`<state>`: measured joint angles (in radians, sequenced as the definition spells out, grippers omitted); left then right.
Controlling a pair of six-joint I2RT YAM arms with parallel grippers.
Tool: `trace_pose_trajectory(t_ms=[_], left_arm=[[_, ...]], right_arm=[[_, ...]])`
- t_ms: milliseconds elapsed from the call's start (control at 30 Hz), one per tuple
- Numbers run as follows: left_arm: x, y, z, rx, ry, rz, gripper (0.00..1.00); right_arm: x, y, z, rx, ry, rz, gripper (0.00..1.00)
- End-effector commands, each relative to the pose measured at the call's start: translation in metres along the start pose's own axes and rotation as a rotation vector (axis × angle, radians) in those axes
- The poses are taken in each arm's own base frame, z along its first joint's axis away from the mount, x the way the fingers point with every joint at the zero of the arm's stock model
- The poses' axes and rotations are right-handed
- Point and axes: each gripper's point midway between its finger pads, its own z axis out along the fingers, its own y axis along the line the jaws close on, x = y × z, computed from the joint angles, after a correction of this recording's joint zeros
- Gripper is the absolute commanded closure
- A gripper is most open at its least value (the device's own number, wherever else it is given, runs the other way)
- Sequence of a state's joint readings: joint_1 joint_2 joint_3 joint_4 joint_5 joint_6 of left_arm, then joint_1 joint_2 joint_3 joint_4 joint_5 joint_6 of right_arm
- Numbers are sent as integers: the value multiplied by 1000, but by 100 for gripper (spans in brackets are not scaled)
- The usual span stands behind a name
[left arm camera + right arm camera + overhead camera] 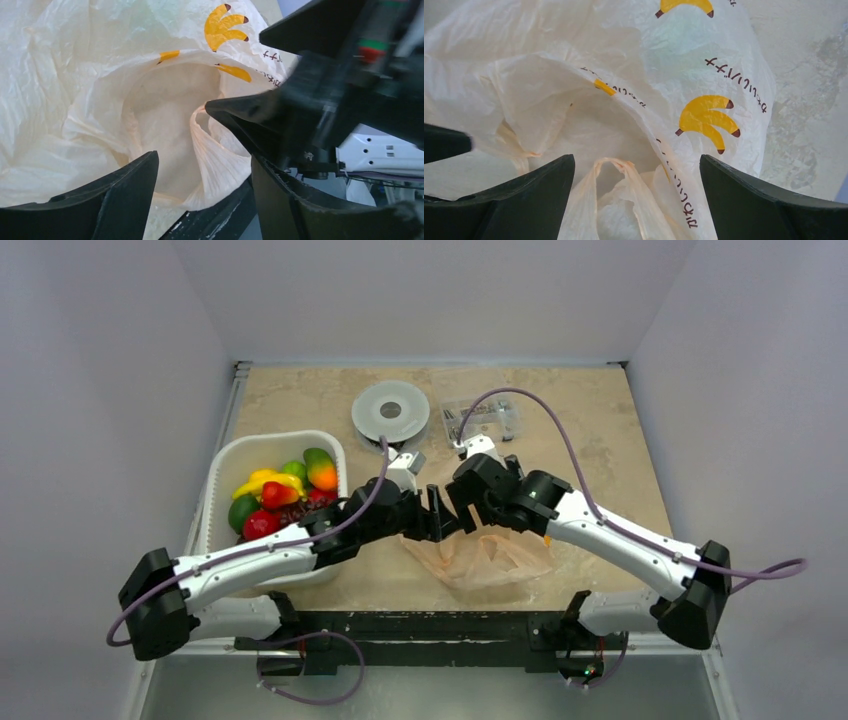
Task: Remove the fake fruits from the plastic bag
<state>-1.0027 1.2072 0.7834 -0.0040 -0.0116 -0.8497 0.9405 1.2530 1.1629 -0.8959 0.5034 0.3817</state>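
The pale-peach plastic bag [492, 555] with yellow banana prints lies crumpled near the table's front edge. Its mouth gapes in the left wrist view [170, 115] and no fruit shows inside. The fake fruits [275, 495] lie in a white tub [222, 465] on the left, among them a green-to-orange mango [321, 471] and a red pepper-like piece [278, 493]. My left gripper [205, 162] is open at the bag's mouth, a fold of bag between its fingers. My right gripper [636, 162] is open opposite it, a loop handle [616, 167] between its fingers. The two grippers nearly touch [450, 512].
A grey round disc [391, 412] and a clear hard box of small parts [483, 420] sit at the back of the table. The black front rail [430, 625] runs just below the bag. Grey walls enclose the table on three sides.
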Motion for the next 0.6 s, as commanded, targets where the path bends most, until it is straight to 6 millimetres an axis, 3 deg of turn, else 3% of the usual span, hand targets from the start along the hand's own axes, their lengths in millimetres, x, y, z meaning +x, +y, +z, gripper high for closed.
trace_pose_trajectory(t_ms=[0, 167, 300, 367, 467, 567], left_arm=[[8, 9, -25, -16, 21, 43, 28], [13, 17, -43, -22, 24, 45, 21], [12, 10, -53, 12, 27, 37, 21], [12, 1, -54, 53, 33, 38, 20], [18, -11, -43, 134, 59, 38, 20], [24, -24, -26, 213, 78, 11, 22]], right_arm=[[1, -1, 7, 25, 53, -131, 5], [16, -7, 37, 173, 155, -182, 11], [14, -23, 58, 372, 165, -221, 30], [3, -25, 65, 428, 123, -211, 49], [-12, -13, 75, 394, 64, -180, 73], [-28, 6, 74, 272, 4, -130, 81]])
